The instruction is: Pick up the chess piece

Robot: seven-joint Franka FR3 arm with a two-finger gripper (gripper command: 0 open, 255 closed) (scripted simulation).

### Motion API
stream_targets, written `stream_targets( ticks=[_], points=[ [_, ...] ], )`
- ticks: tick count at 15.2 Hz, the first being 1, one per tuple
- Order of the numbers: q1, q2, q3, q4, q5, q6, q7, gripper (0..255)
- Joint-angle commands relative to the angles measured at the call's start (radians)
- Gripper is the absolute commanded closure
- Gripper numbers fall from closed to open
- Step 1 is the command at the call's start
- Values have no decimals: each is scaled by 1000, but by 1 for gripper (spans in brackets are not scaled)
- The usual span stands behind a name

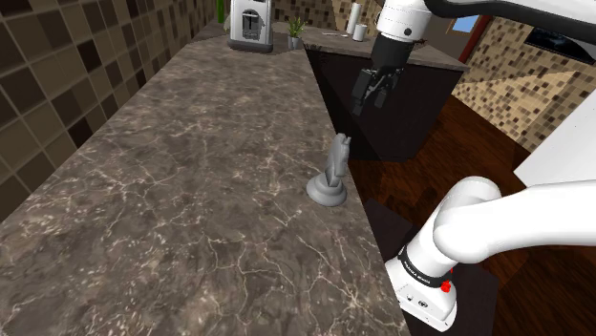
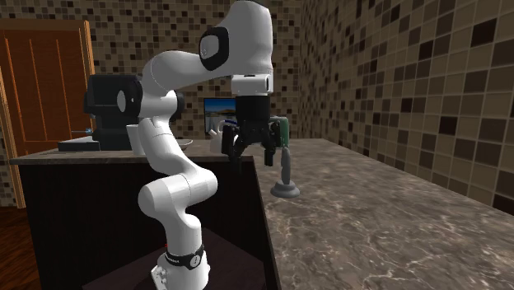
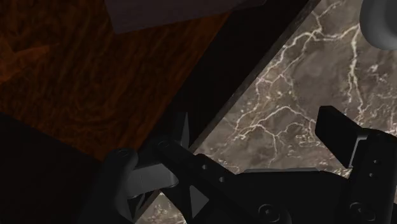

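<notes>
Gripper: the black gripper (image 1: 371, 95) (image 2: 250, 155) (image 3: 254, 127) points down with its two fingers (image 3: 337, 130) spread apart and nothing between them.
Gripper's place: it hangs over the edge of the counter (image 1: 191, 172) (image 2: 371, 214) (image 3: 299, 89), partly above the stone and partly above the wooden floor (image 1: 420, 177) (image 3: 83, 70).
Chess piece: a grey chess piece (image 1: 329, 177) (image 2: 286, 175) stands upright on its round base on the counter, close to the edge on the shoulder view's right.
Piece and gripper: they are apart. In the second exterior view the piece stands just to the right of the fingers and lower. In the wrist view a part of its round base (image 3: 382, 25) shows beyond one finger.
Plant pot: a small pot (image 1: 295, 42) at the far end of the counter holds a green plant.
Cup: a white cup (image 1: 359, 32) stands on the dark cabinet beyond the counter; whether anything is in it cannot be told.
Coffee machine: a silver coffee machine stands at the far end of the counter, near the pot.
Arm: the white arm (image 2: 177, 156) rises from its stand (image 1: 430, 296) beside the counter.
Walls: brown and tan tiles (image 2: 412, 74).
</notes>
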Motion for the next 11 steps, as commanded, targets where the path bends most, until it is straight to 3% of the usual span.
stream_targets(
  ticks=[1,11],
  points=[
    [0,0,0,0,0,0,0,0],
    [-92,10,290,120,213,-133,625,0]
  ],
)
